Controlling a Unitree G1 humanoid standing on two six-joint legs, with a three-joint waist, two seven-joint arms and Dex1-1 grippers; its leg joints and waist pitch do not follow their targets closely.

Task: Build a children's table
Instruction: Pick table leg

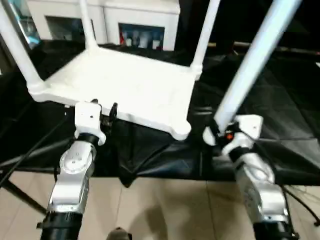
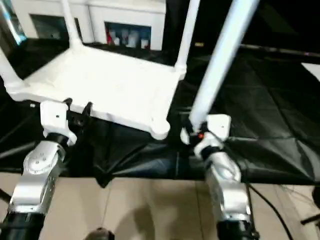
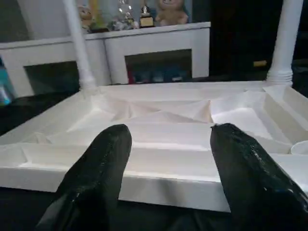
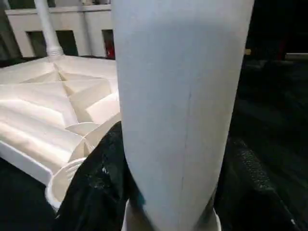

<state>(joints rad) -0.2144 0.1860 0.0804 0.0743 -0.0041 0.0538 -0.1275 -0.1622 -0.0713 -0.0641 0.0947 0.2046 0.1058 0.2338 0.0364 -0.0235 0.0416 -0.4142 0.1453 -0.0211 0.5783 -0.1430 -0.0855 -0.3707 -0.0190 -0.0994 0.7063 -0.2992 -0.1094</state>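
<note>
Left eye view first: my right claw (image 1: 218, 131) is clamped on the thick end of the fourth leg (image 1: 255, 60), whose long axis runs up and away from the claw, leaning toward my right. The empty corner socket (image 1: 181, 131) of the upturned table top (image 1: 125, 85) lies just beside that claw, toward my left arm, so I judge the coming move to be a short carry of the leg's base sideways over that socket and then down. The right arm is plainly the nearer one. My left claw (image 1: 102, 114) sits at the near edge of the top, holding nothing.

Right eye view, for the count: one table top, and four legs in all. Three stand seated in their sockets: the near left leg (image 2: 9, 75), the far left leg (image 2: 70, 25) and the far right leg (image 2: 186, 35); the fourth is the one I hold. One socket is left open. The top rests underside up on the desk (image 2: 270, 125), which is draped in black.

Left wrist view: the two black fingers (image 3: 96, 178) stand well apart with only air between them, the ribbed underside straight ahead and slightly beyond the tips.

Right wrist view: the held leg rises between the fingers (image 4: 96, 187), and the open round socket lies close beside them.
</note>
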